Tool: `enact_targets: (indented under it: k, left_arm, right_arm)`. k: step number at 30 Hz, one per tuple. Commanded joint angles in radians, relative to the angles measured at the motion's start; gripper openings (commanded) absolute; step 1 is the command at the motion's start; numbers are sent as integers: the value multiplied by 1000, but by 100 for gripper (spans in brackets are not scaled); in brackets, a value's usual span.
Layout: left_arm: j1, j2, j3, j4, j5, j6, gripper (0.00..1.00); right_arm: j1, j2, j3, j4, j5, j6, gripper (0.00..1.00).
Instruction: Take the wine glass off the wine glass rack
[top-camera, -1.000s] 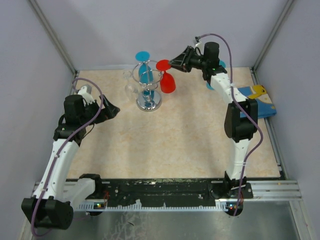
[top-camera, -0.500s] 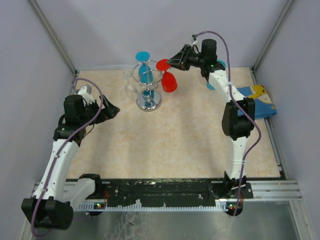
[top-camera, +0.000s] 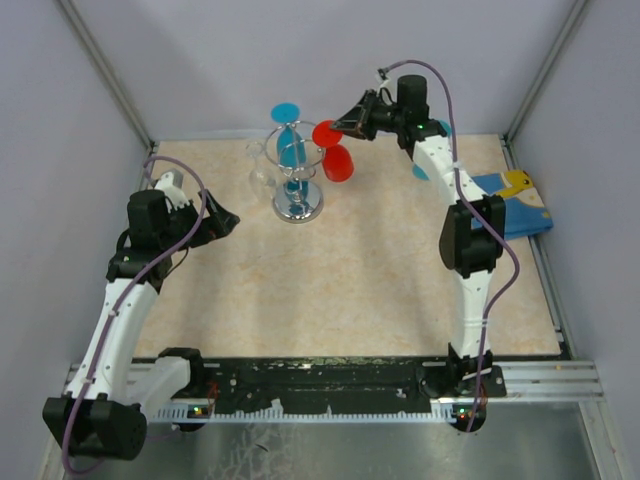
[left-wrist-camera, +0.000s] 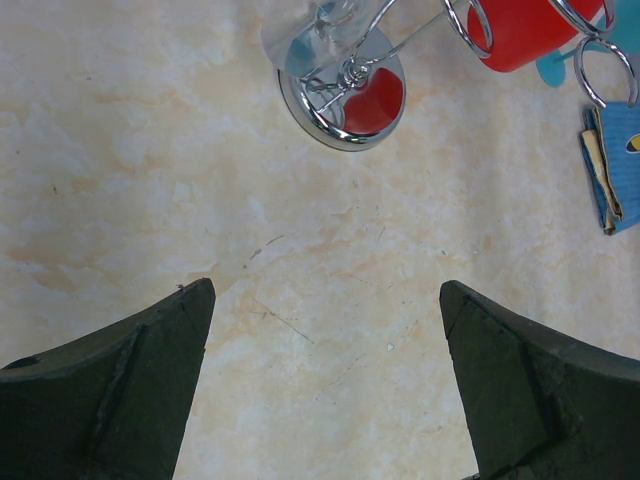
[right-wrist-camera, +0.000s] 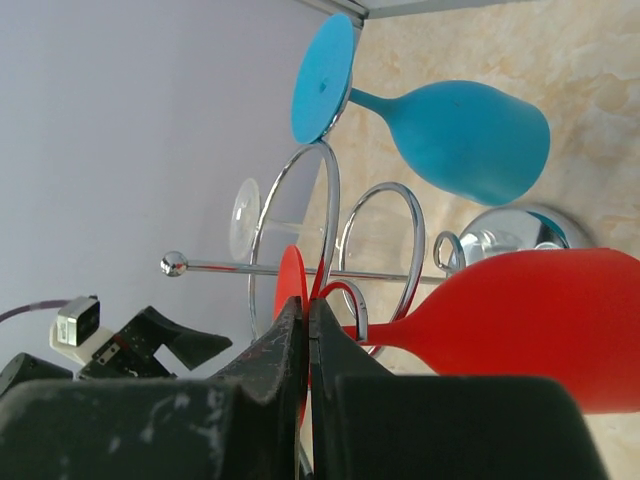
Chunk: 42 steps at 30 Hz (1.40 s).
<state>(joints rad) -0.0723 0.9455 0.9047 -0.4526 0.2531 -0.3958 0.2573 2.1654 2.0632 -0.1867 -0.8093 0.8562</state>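
Note:
The wine glass rack (top-camera: 297, 205) stands at the back left of the table, a chrome stand with looped arms. A red wine glass (top-camera: 337, 165) hangs upside down on its right side, stem in a wire loop (right-wrist-camera: 352, 305). My right gripper (top-camera: 340, 127) is shut on the red glass's foot (right-wrist-camera: 291, 285), with the bowl (right-wrist-camera: 540, 325) below. A blue wine glass (right-wrist-camera: 460, 135) and a clear one (right-wrist-camera: 245, 220) also hang on the rack. My left gripper (top-camera: 228, 222) is open and empty, high over the table left of the rack; its wrist view shows the rack's base (left-wrist-camera: 345, 95).
A blue and yellow cloth (top-camera: 515, 205) lies at the right edge, also in the left wrist view (left-wrist-camera: 610, 160). A teal object (top-camera: 441, 130) shows behind the right arm. Grey walls close in the back and sides.
My right wrist has moved slightly left toward the rack, still gripping the red glass's foot. The red glass has shifted slightly. The left arm has not moved.

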Motion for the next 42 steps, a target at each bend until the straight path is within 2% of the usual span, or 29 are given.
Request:
enact_targets:
  k: [1,7,14,21,26,32,35,37,39,42]
  left_arm:
    - [-2,-20,16,3,-13,7,100]
    - [-2,-17,21,5,-2,0,100]
    - [-2,-16,40,4,1,-4,100]
    - [-1,-1,82,-1,-16,8,100]
    - [-2,10,97,9,-11,-1,100]
    - [-2,10,104,7,-16,-3,100]
    - [-2,6,111,1,-13,-3,100]
    - [-2,2,116,-3,-10,-3,100]
    - [-3,-6,114,-3,-4,-5,100]
    - [-3,-20,102,2,4,-12,100]
  right_arm:
    - [-7,-75,-12,46,-11,-1,0]
    - [-63,-144,-95,98,-15,35,0]
    - [-125,-181,-233,255,-47,132,0]
    - [-180,-220,-306,306,-50,154,0]
    - [-210,-260,-319,238,-46,94,0]
    - [-223,-372,-374,33,38,-100,0]
    - [-222,-454,-412,-118,170,-266,0]
    - [-208,-525,-433,-240,367,-390,0]
    - [-172,-587,-455,-349,643,-500,0]
    - [-80,-606,-493,-463,1011,-604,0]
